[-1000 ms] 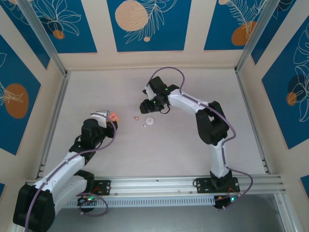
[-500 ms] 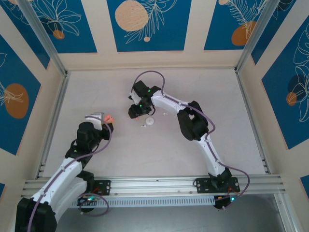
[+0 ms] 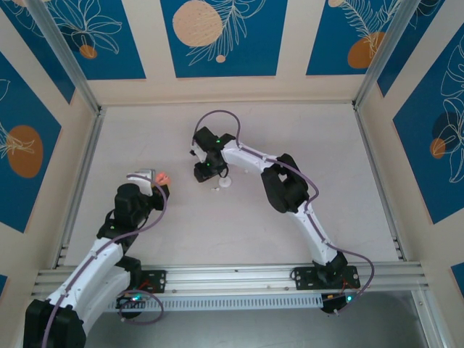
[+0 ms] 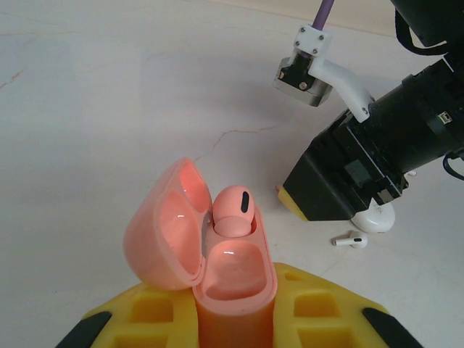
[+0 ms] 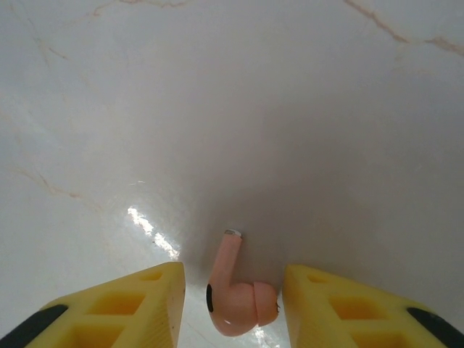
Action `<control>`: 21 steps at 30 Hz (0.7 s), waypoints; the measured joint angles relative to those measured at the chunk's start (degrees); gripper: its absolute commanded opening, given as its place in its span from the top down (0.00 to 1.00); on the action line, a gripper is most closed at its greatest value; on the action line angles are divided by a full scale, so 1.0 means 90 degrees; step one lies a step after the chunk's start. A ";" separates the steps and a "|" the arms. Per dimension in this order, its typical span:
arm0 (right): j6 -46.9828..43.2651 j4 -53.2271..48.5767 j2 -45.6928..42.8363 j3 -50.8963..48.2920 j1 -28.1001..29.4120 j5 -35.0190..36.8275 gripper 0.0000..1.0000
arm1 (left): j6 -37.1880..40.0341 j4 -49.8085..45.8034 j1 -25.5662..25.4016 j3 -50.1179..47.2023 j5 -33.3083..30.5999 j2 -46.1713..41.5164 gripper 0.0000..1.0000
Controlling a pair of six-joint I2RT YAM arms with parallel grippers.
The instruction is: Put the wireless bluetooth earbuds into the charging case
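While the left gripper [image 4: 235, 315] clamps the open salmon-pink plastic case [image 4: 233, 272], one pink earbud [image 4: 232, 210] seated, the right gripper [image 5: 233, 277] at its 3 o'clock straddles the second pink earbud [image 5: 239, 308], jaws loose.

A robot test cell: an aluminium rail [image 3: 232, 275] runs at six o'clock, and blue leaf-print panels [image 3: 250, 51] wall the pale surface [image 3: 217, 239] at twelve.
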 measured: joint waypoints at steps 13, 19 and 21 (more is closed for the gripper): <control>-0.0136 0.0294 -0.0274 -0.0493 0.0165 0.0452 0.71 | 0.0056 -0.0027 0.0000 0.0000 0.0000 0.0000 0.85; -0.0104 0.0435 -0.0804 -0.1273 0.0364 0.0410 0.72 | 0.0070 -0.0027 0.0000 0.0000 0.0002 -0.0002 0.86; -0.0041 0.0520 -0.1105 -0.1600 0.0403 0.0372 0.72 | 0.0073 -0.0027 0.0000 0.0000 0.0002 -0.0002 0.86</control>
